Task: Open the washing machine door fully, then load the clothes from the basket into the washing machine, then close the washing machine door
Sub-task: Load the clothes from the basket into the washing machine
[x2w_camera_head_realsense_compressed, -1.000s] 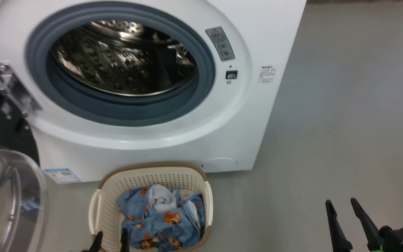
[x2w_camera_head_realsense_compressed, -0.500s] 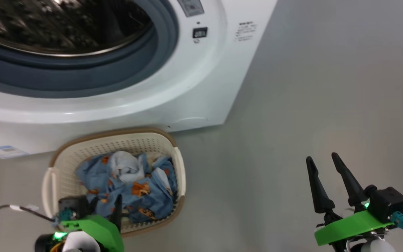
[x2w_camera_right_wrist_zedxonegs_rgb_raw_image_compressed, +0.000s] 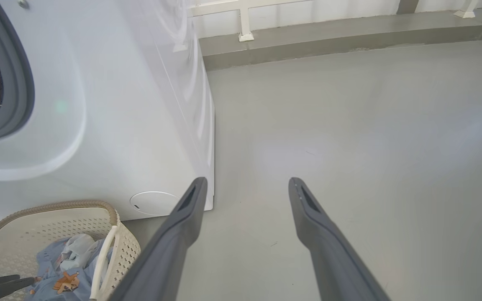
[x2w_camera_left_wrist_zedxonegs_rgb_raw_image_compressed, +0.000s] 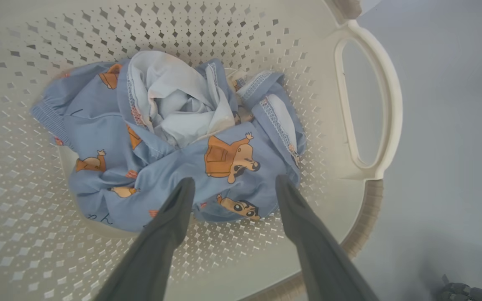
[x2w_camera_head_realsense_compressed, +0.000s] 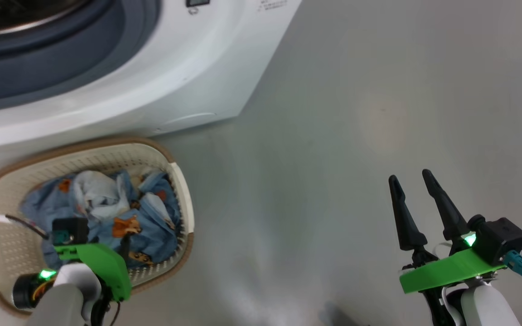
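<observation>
While my left gripper (x2w_camera_left_wrist_zedxonegs_rgb_raw_image_compressed: 234,180) hangs over the basket (x2w_camera_head_realsense_compressed: 184,190), fingers spread and empty above the near edge of the clothes (x2w_camera_left_wrist_zedxonegs_rgb_raw_image_compressed: 224,154), I see the basket's far rim just beside the washing machine (x2w_camera_head_realsense_compressed: 175,81) front. My right gripper (x2w_camera_head_realsense_compressed: 409,176) stands released over bare floor (x2w_camera_head_realsense_compressed: 333,136), well apart from the machine's corner.

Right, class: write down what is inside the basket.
Crumpled light blue clothes with orange cartoon prints, white fabric folded among them, lie in the basket. Anything beneath the pile is covered.
</observation>
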### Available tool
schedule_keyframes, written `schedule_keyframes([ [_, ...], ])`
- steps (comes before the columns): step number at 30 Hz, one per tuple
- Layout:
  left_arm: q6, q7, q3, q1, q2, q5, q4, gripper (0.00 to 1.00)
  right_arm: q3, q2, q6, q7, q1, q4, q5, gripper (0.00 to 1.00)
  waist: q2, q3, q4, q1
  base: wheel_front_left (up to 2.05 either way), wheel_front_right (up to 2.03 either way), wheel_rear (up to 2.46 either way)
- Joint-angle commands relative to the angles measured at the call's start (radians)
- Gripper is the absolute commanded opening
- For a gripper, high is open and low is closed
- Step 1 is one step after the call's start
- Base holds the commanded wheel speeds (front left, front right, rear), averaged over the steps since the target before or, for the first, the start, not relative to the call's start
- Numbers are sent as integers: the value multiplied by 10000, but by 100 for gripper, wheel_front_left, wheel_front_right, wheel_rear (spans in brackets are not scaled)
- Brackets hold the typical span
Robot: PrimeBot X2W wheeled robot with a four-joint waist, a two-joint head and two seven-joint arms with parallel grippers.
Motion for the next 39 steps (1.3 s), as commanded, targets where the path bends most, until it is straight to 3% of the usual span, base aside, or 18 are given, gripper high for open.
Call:
schedule_keyframes([
  [1, 37, 5, 225, -156, 242, 53, -10, 100, 241, -23, 16, -118, -79, -238, 134, 100, -1, 661, -556, -2, 0, 0, 0],
  [14, 203, 144, -25, -1532, 693, 255, 1789, 100, 426, -3, 16, -118, -312, -232, 505, 100, -1, 1513, -994, -2, 0, 0, 0],
  [28, 179, -56, -382, -2635, 539, 340, 2805, 100, 358, -2, 16, -118, -328, -294, 612, 100, -1, 2103, -1363, -2, 0, 0, 0],
  [39, 817, 141, -1171, -3384, 437, 1004, 3267, 100, -191, -1, 16, -118, -130, -718, 277, 100, -1, 2804, -1157, -2, 0, 0, 0],
])
